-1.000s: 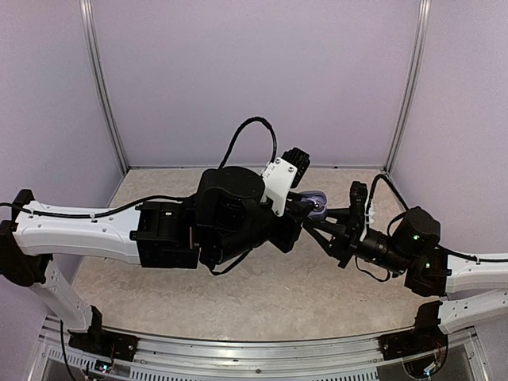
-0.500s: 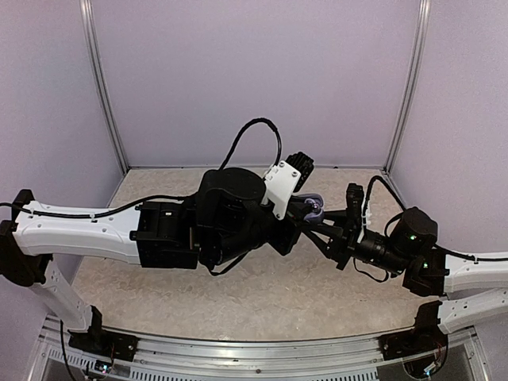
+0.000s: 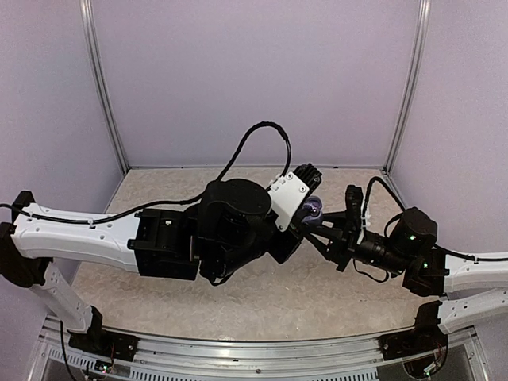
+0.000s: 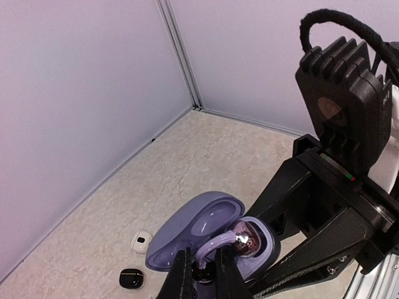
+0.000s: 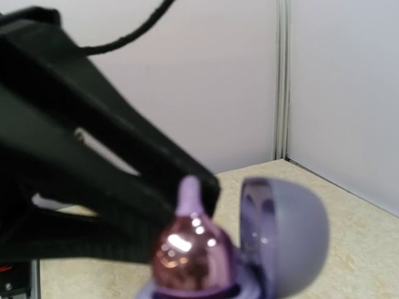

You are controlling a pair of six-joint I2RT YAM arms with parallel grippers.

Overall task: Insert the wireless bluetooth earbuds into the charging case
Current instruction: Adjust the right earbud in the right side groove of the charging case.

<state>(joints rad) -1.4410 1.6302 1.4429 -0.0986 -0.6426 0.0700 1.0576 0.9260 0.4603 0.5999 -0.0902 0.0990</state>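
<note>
The table [image 3: 317, 294] is bounded by lavender walls [image 3: 48, 95] at 9, 12 and 3 o'clock, by two metal posts [image 3: 99, 87] in the far corners, and by a rail [image 3: 254, 349] at 6 o'clock. In the top view, bare surface is seen at 12 and at 6 o'clock of the two wrists, which are met near the middle. In the left wrist view, one small white piece [image 4: 142, 240] and one small black piece [image 4: 130, 278] are seen on the table near the left wall, just apart from each other. The left pincer [image 4: 204, 261] is nearly shut, and the lavender fin of one shiny pink earbud [image 4: 244, 238] is pinched between its fingers. That earbud is seated in the base of one open lavender charging case [image 4: 193, 227], whose lid is tipped toward 12 o'clock. The case is held off the table from 3 o'clock by the closed right pincer [image 3: 316, 222].
</note>
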